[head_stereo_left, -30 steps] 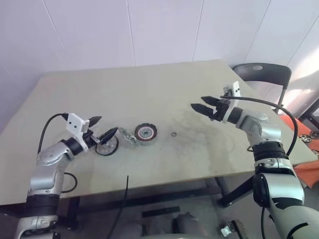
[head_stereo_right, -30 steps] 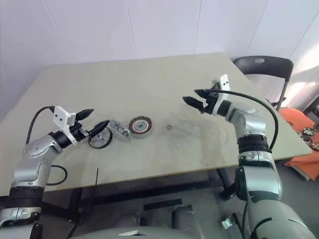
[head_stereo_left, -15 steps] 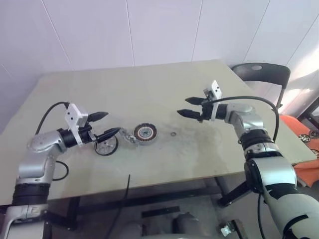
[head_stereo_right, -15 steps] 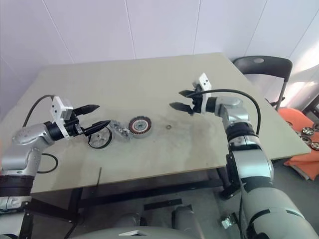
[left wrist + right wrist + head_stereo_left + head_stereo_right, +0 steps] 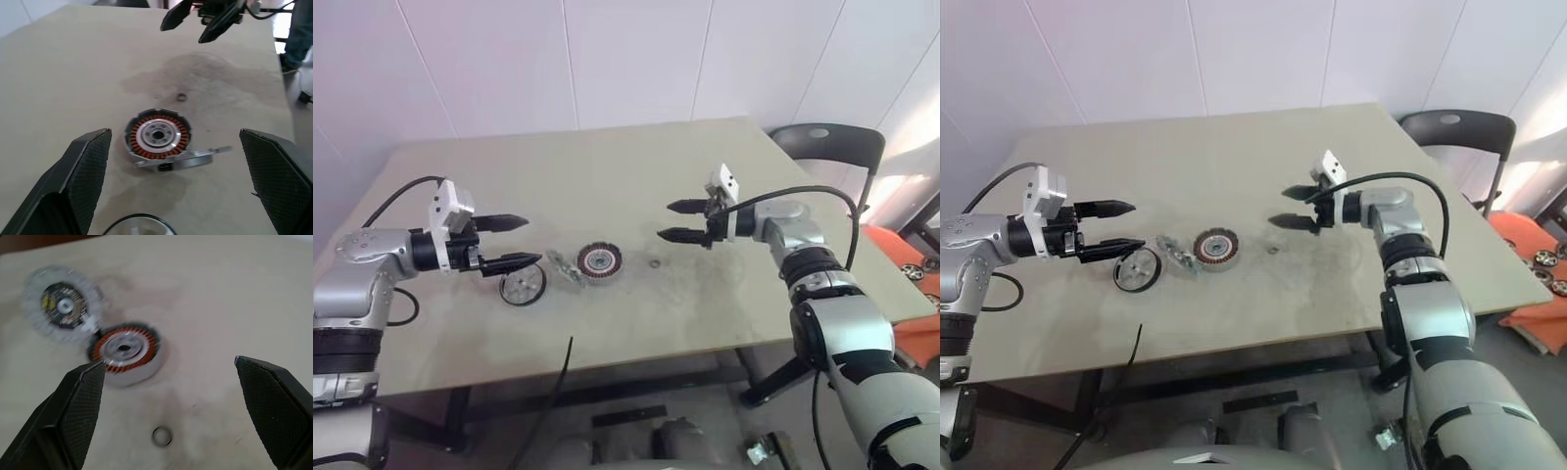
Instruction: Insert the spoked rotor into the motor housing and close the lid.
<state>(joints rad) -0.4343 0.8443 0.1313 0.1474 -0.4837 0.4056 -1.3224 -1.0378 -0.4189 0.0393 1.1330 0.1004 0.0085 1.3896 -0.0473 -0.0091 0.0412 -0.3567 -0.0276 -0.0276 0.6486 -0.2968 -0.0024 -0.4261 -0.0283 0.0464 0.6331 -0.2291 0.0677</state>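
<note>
One table (image 5: 636,176), beige and stained dark toward the right of its middle, carries everything; one black chair (image 5: 827,147) stands behind its far right corner. No brand, label or writing can be read on any part.

Two grippers hover above the tabletop, neither touching anything. The left gripper (image 5: 517,242) points toward the table's middle with its two black fingers spread wide and nothing between them. The right gripper (image 5: 677,221) faces it from the other side, fingers likewise spread apart and empty.

Three round motor parts lie between them in a short row. One motor housing (image 5: 599,259) — copper windings ringed around a silvery centre — sits near the table's middle. One spoked rotor, a pale disc with a dark rim, lies flat to the left of the housing, just below the left gripper. One lid, a clear disc with a circuit board, rests between the two, touching or nearly touching the housing's edge.

One small metal ring (image 5: 654,263) — the smallest item — lies alone to the right of the housing, under the right gripper.
</note>
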